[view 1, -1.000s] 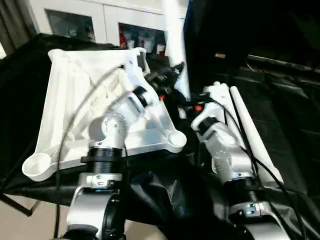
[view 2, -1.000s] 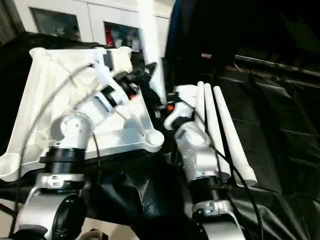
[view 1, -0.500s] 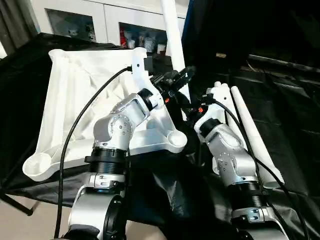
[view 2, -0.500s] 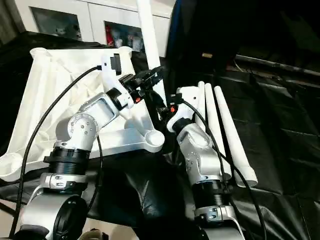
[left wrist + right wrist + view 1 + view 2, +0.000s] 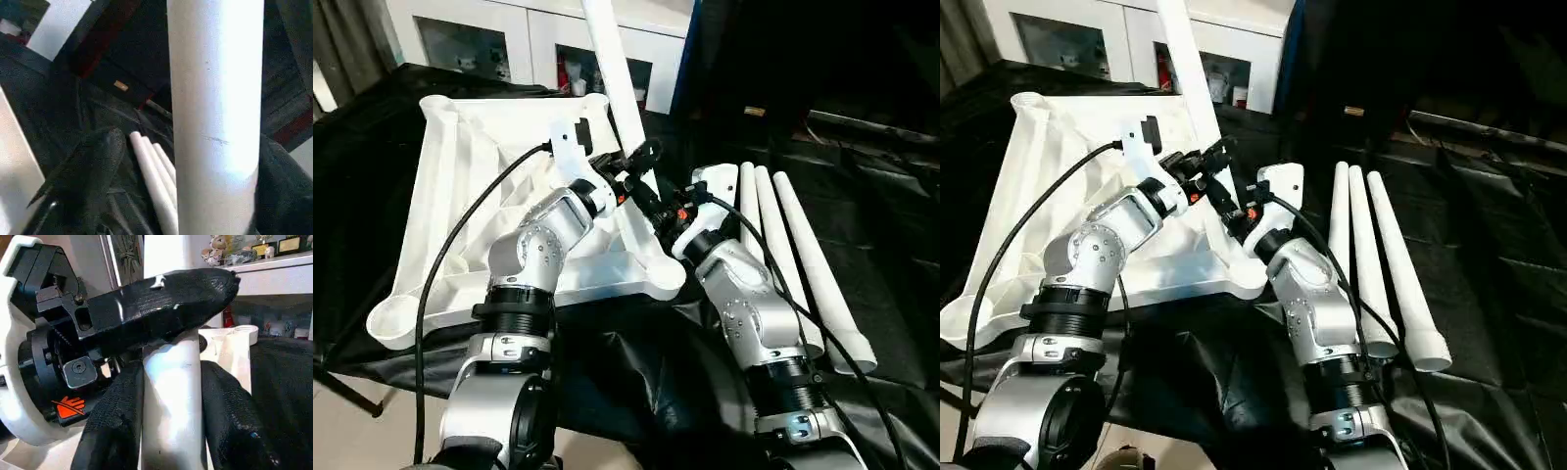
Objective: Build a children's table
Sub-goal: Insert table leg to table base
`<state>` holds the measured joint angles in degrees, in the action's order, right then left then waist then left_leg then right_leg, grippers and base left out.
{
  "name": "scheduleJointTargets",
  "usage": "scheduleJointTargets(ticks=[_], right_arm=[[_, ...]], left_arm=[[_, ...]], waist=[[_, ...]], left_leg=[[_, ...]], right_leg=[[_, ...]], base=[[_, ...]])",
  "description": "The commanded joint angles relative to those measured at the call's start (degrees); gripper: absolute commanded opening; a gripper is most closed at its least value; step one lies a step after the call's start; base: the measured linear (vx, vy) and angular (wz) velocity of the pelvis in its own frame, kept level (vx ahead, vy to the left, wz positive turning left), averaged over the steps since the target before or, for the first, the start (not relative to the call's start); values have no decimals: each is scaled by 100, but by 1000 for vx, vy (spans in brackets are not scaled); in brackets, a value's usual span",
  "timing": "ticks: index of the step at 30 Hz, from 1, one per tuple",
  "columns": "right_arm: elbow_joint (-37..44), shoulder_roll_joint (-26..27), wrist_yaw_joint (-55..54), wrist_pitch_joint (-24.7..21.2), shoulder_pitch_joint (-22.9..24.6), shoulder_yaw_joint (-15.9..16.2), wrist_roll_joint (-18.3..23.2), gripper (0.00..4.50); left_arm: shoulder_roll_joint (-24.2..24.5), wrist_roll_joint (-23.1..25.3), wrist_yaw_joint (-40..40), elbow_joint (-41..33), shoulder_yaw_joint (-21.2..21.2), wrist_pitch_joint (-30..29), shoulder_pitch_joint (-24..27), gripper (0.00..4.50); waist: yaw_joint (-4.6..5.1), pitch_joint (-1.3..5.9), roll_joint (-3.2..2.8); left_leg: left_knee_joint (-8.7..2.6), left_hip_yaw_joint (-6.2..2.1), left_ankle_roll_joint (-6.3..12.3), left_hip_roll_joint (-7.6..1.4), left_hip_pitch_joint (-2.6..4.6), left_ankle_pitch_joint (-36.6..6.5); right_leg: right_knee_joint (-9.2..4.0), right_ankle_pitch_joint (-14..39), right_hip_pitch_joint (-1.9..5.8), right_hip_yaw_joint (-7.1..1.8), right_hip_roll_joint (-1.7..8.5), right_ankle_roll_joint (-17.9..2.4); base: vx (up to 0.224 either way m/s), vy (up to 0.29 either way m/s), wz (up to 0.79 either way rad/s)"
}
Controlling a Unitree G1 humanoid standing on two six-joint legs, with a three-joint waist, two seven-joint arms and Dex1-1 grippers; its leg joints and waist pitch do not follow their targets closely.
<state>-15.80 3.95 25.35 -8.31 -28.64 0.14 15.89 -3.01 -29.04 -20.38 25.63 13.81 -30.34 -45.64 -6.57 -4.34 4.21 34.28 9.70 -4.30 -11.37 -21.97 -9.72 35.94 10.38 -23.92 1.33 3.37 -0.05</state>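
Left gripper [image 5: 641, 168] closing around the upright table leg [image 5: 612, 78], one black finger [image 5: 90, 169] on each side of the white tube, pads not yet pressed to its wall. Right gripper [image 5: 171, 396] closed on the same leg just below, its two black fingers [image 5: 115, 431] hugging the tube from either side, with the left gripper's finger lying across the tube right above them. Both grippers meeting low on the leg, near its foot, beside the near right corner of the tabletop [image 5: 470, 196]. Leg rising from there, tilted slightly toward the robot's left, its top cut off by the picture's upper edge. Tabletop lying upside down on the black-draped bench [image 5: 891, 245], ribbed underside up, raised rim and round corner sockets showing; near left corner socket [image 5: 393, 321] hanging close to the bench's front edge, near right corner socket [image 5: 668, 277] just beside the right forearm. Three spare legs [image 5: 1371, 264] resting side by side on the black cloth to the right of the tabletop, touching or nearly touching one another, wide open ends toward the bench's front edge. White cabinets [image 5: 499, 44] with glass doors behind the bench's far edge.
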Motion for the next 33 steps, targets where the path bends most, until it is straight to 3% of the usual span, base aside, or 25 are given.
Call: scheduleJointTargets(ticks=[1, 3, 7, 8, 11, 13, 14, 15, 24, 27, 33], right_arm=[[267, -47, 32, 55, 10, -14, 69, 129], [255, -57, 36, 55, 37, 10, 45, 129], [218, -50, 31, 78, 53, 25, 19, 129], [196, -49, 28, 89, 53, 35, 9, 129], [178, -53, 23, 92, 46, 41, 8, 129], [134, -49, 15, 113, 28, 44, 4, 129], [134, -49, 15, 113, 28, 44, 4, 129], [94, -45, -7, 150, 30, 41, -18, 129], [123, 18, -46, 189, 169, 56, -10, 129], [168, 40, 23, 151, 187, 33, 75, 199], [427, -62, 163, 102, 272, 37, 158, 243]], left_arm=[[-49, -65, 13, -38, -20, -68, -106, 355], [-66, -124, 2, -47, 8, -80, -109, 320], [-85, -204, -2, -145, 38, -129, -80, 309], [-86, -239, -9, -179, 42, -142, -67, 280], [-81, -254, 2, -198, 31, -143, -63, 261], [-66, -244, 45, -172, 60, -117, -85, 248], [-66, -244, 45, -172, 60, -117, -85, 234], [-37, -217, 77, -137, 68, -125, -99, 226], [113, -223, 46, -202, 39, -197, -90, 173], [125, -217, 47, -188, 43, -179, -108, 160], [320, -47, -83, 2, -60, 16, -213, 157]], waist=[[-4, 477, -110], [-3, 482, -106], [4, 481, -108], [4, 484, -92], [0, 477, -105], [2, 481, -144], [8, 479, -125], [-2, 481, -148], [-8, 486, -158], [1, 480, -167], [15, 490, -142]], left_leg=[[-412, -16, -107, -111, 120, -999], [-405, -14, -83, -108, 115, -923], [-402, -11, -63, -109, 117, -912], [-398, -10, -47, -109, 112, -866], [-402, -11, -48, -110, 118, -924], [-402, -17, -69, -109, 121, -948], [-404, -15, -72, -106, 117, -959], [-406, -21, -84, -107, 118, -954], [-411, -25, -131, -108, 129, -1015], [-415, -26, -135, -109, 129, -1055], [-410, -27, -91, -111, 126, -927]], right_leg=[[-346, 103, 360, -170, 365, -1169], [-341, 44, 361, -168, 363, -1165], [-342, 42, 358, -167, 362, -1173], [-335, -23, 362, -168, 360, -1188], [-343, 63, 356, -165, 362, -1192], [-342, 52, 353, -165, 355, -1181], [-346, 47, 360, -165, 354, -1174], [-342, 38, 359, -164, 357, -1168], [-336, -15, 358, -158, 354, -1195], [-341, 9, 358, -158, 350, -1191], [-329, -102, 369, -161, 344, -1144]], base=[[0, 0, 0], [0, 0, 0], [0, 0, 0], [0, 0, 0], [0, 0, 0], [0, 0, 0], [0, 0, 0], [0, 0, 0], [0, 0, 0], [0, 0, 0], [0, 0, 0]])
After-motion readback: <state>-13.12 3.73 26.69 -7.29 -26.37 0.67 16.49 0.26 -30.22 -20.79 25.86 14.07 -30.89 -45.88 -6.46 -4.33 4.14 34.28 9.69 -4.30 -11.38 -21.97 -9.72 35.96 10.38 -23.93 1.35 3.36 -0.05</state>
